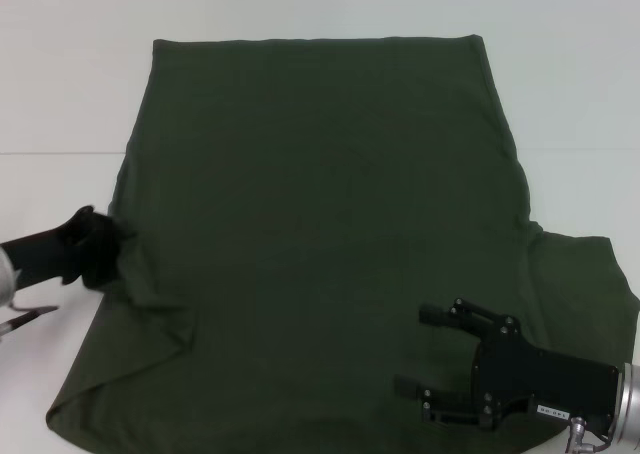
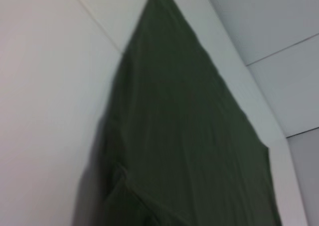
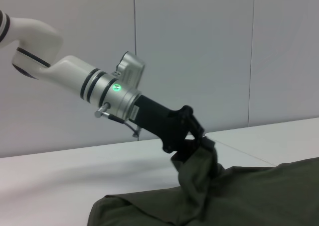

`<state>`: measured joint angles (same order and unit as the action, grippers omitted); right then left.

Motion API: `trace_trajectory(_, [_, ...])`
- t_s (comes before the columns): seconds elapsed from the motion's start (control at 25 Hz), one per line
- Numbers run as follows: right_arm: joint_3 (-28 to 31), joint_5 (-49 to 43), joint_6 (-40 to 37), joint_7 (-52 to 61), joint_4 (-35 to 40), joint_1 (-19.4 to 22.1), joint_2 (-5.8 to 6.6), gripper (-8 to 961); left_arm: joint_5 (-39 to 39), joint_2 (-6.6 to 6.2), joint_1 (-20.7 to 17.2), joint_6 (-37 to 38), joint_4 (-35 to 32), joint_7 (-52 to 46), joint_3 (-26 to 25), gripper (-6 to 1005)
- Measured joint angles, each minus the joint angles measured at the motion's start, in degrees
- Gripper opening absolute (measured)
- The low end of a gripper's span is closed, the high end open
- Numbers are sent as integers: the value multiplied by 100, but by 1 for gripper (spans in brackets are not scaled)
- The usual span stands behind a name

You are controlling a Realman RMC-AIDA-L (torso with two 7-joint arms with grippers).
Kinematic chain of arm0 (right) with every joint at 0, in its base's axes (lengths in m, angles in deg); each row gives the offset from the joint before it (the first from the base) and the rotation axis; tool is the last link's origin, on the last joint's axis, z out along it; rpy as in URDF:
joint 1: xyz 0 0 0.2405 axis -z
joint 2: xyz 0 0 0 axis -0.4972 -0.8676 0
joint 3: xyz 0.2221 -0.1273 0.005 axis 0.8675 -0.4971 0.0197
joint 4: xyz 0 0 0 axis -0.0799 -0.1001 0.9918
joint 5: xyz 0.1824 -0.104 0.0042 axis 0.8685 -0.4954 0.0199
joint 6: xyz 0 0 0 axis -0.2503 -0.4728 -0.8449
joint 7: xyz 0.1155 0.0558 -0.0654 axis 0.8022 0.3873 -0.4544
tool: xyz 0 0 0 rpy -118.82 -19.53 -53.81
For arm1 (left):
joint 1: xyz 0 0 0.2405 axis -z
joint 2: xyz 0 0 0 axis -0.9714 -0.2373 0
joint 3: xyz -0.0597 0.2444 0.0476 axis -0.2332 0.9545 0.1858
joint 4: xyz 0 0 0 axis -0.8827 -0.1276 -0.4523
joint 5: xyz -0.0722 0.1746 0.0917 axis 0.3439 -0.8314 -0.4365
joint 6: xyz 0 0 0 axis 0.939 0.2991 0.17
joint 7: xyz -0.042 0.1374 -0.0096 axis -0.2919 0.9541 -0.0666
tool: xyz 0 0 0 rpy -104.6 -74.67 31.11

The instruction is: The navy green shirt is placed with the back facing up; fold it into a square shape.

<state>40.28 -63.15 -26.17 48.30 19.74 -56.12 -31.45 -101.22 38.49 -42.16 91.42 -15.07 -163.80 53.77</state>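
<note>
The navy green shirt point(image 1: 320, 204) lies spread on the white table point(image 1: 60, 74) with its plain side up. At the shirt's left edge, my left gripper point(image 1: 105, 249) is shut on a bunch of fabric and holds it a little above the table. The right wrist view shows this from the side: the left gripper point(image 3: 197, 139) pinches a raised peak of the shirt point(image 3: 224, 196). In the left wrist view the shirt point(image 2: 184, 136) shows, stretching away. My right gripper point(image 1: 425, 352) hovers open over the near right part of the shirt, holding nothing.
White table surface surrounds the shirt on the left, far side and right. The shirt's right sleeve point(image 1: 585, 274) lies flat near the right arm. A seam in the table point(image 1: 50, 154) runs along the left.
</note>
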Motion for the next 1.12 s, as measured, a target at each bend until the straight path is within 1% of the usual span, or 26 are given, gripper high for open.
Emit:
trace_trajectory(0.36, [0, -1, -104, 0, 0, 19, 0, 908, 153, 332, 257, -400, 10, 193, 4, 24])
trace_trajectory(0.44, [0, -1, -131, 0, 0, 24, 0, 908, 178, 370, 271, -508, 10, 198, 2, 28])
trace_trajectory(0.6, [0, -1, -147, 0, 0, 37, 0, 908, 339, 401, 273, -735, 111, 205, -6, 36])
trace_trajectory(0.72, [0, -1, -149, 0, 0, 38, 0, 908, 561, 403, 272, -746, 243, 321, 4, 41])
trace_trajectory(0.88, [0, -1, -153, -6, 1, 32, 0, 908, 930, 435, 275, -667, 393, 698, 6, 49])
trace_trajectory(1.0, [0, -1, -153, -8, 0, 23, 0, 908, 1366, 475, 288, -602, 585, 1143, 9, 55])
trace_trajectory(1.12, [0, -1, -153, -19, 1, 21, 0, 908, 1606, 478, 307, -541, 698, 1241, 7, 191])
